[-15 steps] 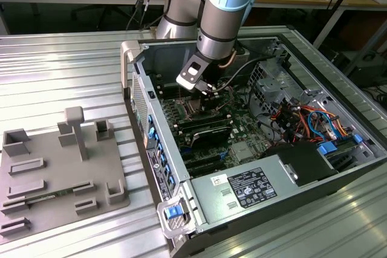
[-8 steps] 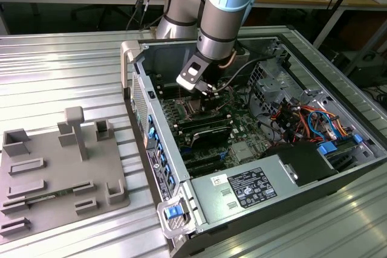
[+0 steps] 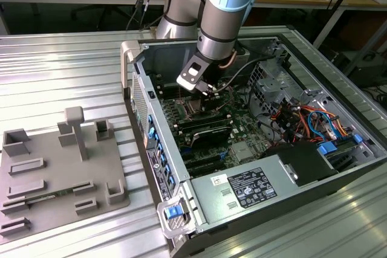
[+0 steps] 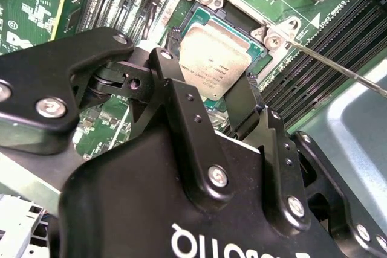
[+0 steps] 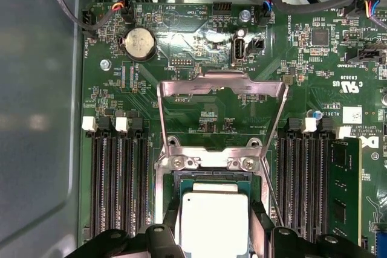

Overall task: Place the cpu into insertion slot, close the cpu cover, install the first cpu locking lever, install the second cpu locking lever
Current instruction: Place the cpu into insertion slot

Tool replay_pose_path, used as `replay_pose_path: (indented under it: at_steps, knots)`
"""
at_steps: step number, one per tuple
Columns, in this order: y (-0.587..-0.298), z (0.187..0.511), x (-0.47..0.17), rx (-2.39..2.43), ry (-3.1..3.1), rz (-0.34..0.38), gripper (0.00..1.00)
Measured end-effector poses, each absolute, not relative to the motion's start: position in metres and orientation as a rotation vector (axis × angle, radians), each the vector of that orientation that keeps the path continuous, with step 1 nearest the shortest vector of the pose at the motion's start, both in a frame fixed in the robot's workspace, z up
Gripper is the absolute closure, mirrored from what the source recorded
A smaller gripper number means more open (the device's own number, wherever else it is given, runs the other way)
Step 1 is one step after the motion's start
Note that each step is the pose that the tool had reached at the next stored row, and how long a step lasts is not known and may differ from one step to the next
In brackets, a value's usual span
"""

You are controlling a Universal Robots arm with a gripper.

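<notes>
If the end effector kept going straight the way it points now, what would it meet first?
Most likely the insertion slot, which lies straight ahead of it. The end effector grips the cpu, so the cpu would probably touch down there first. How far off the slot is cannot be judged.

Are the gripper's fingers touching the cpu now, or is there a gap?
Touching. In the second wrist view, the fingers meet two opposite edges of the cpu with no gap; the first wrist view shows the same.
</notes>
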State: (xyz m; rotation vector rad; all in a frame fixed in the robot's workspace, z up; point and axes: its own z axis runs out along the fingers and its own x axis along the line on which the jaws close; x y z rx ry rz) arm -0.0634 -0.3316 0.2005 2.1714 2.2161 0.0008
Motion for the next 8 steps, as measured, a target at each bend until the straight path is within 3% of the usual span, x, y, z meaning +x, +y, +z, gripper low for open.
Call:
replay_pose_path:
  at_steps: [8]
  knots:
    - [-0.3311,0.1996,-0.0631,2.163,2.224,0.001,0.45]
